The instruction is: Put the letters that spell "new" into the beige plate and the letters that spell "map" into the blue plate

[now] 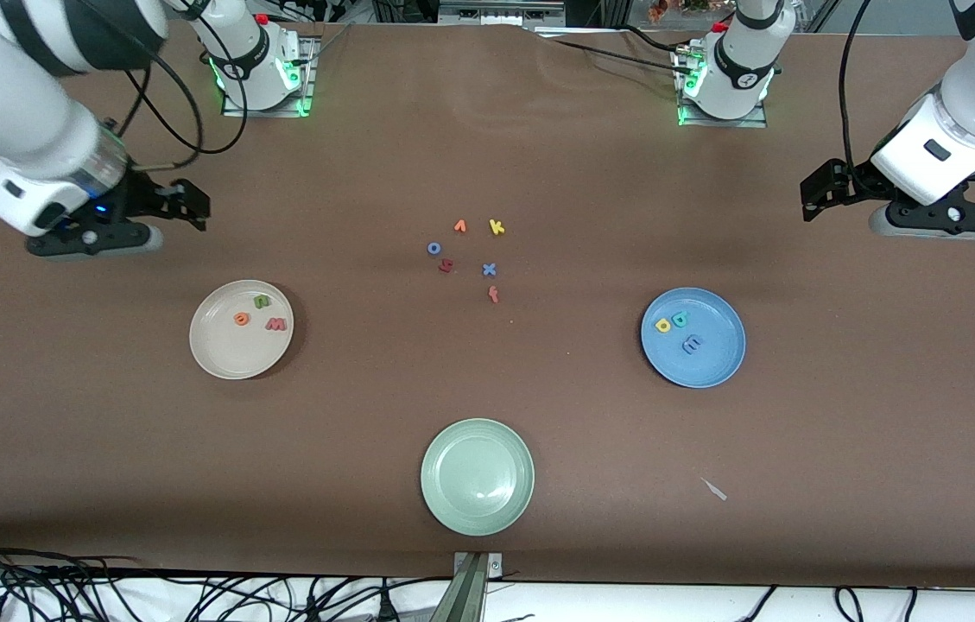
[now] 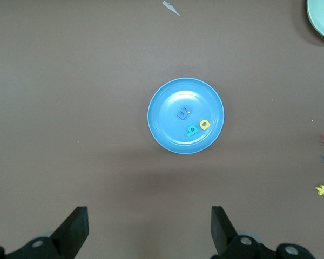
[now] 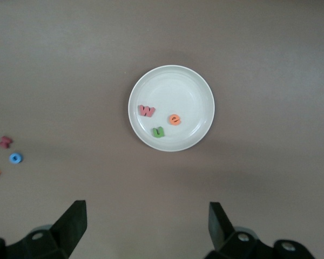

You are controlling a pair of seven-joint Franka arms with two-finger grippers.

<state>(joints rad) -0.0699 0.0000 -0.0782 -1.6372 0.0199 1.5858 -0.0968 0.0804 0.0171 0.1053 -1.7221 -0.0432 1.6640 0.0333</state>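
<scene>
Nearest the front camera you have the round pale green plate [image 1: 478, 477], holding nothing, which fits: the task gives it no letters. A small pale scrap [image 1: 714, 489] lies on the brown worktop [image 1: 107, 449] beside it, toward the left arm's end.

Next come the 2 target plates. The round cream-beige plate [image 1: 219, 354] sits toward the right arm's end and carries 3 tiny foam letters: the green n [image 1: 262, 301], the orange e [image 1: 242, 319] and the salmon-red w [image 1: 276, 325], close together but apart. The round mid-blue plate [image 1: 712, 367] sits toward the left arm's end and carries the blue m [image 1: 691, 345], the yellow round-bowled letter [image 1: 663, 325] and the teal-green round-bowled letter [image 1: 680, 319], these 2 just beside each other. By my reading both words are sorted, so nothing is left for you to place.

Farther off, between the plates, the leftover letters lie loose on the worktop: a red-orange f [image 1: 494, 295], a blue x [image 1: 489, 269], a dark red letter [image 1: 446, 265], a blue o [image 1: 433, 248], an orange v [image 1: 460, 226] and a yellow k [image 1: 496, 227]. They belong to neither word, hence left out.

The right gripper [image 3: 146, 226] hangs over bare worktop near the beige plate, jaws spread wide, holding nothing. The left gripper [image 2: 149, 229] hangs likewise near the blue plate, jaws wide apart and empty, waiting.
</scene>
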